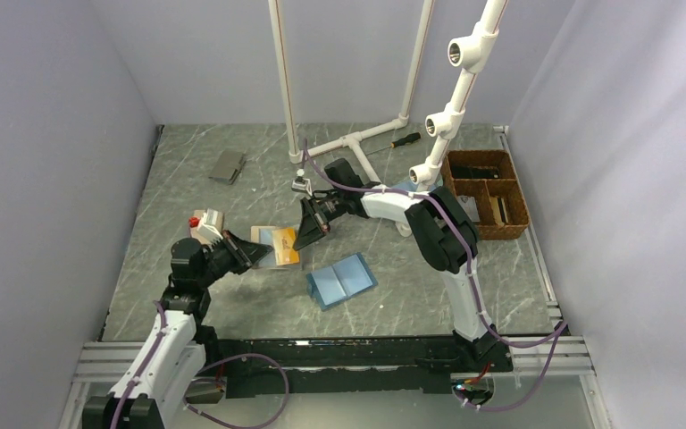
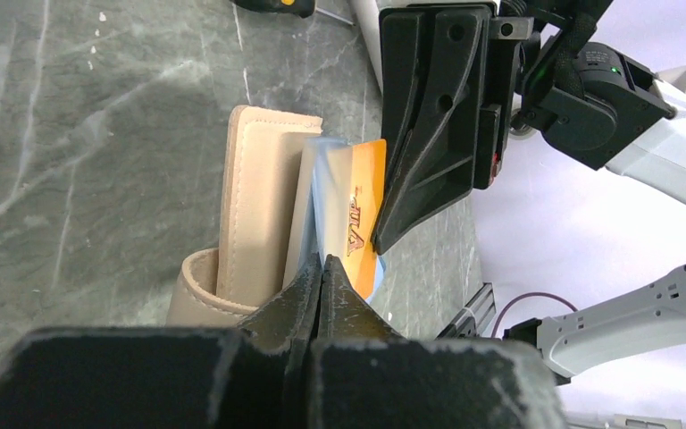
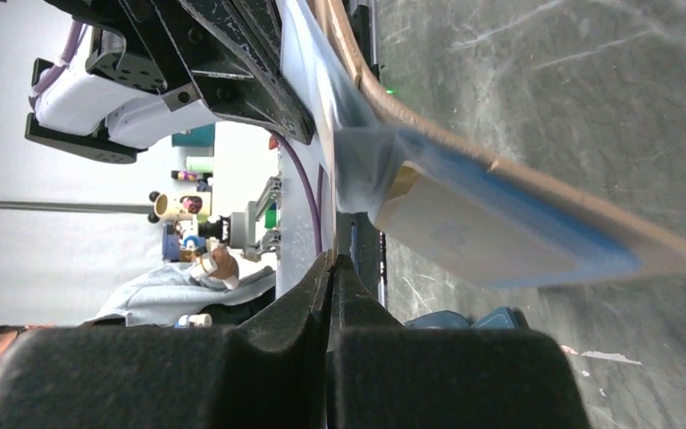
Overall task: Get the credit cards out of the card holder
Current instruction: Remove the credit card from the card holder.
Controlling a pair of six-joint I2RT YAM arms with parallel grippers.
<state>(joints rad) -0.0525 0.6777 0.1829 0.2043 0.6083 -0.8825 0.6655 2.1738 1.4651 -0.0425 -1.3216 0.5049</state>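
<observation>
The card holder is between the two arms, left of the middle of the grey marble surface. In the left wrist view it stands open on its edge, with the tan outside turned to the left and the blue-grey inner panel to the right. An orange card with the letters "VIP" sticks out of this panel.

The left end effector has its fingers pressed together on the near edge of the card holder's inner panel. The right end effector comes from the opposite side, and its fingers are together on the edge of the orange card. In the right wrist view only a thin pale sheet shows between them.

A light-blue bifold wallet lies open and flat on the surface, just right of the card holder and apart from it. A small grey folded wallet lies far back on the left. A brown wicker basket stands at the right edge. A screwdriver lies near the white pipe frame at the back.
</observation>
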